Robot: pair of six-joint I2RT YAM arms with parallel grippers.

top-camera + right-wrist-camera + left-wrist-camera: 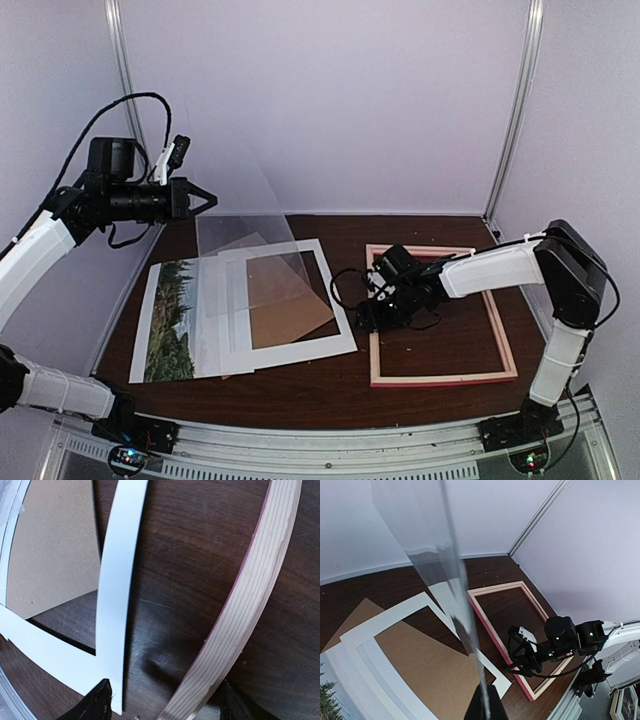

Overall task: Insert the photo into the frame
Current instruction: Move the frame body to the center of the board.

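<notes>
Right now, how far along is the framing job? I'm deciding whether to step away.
Done: the frame lies empty, back up. In hand: the left gripper holds the clear sheet aloft; the right gripper stands open astride the frame's rail. Left: the photo, lying at the table's left, must go in.

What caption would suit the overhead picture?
Left tool holds a clear sheet aloft; right tool hangs open over the wooden frame.

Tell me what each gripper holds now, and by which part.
The left gripper holds a clear sheet by one edge. The right gripper holds nothing: its open jaws straddle a rail of the frame.
</notes>
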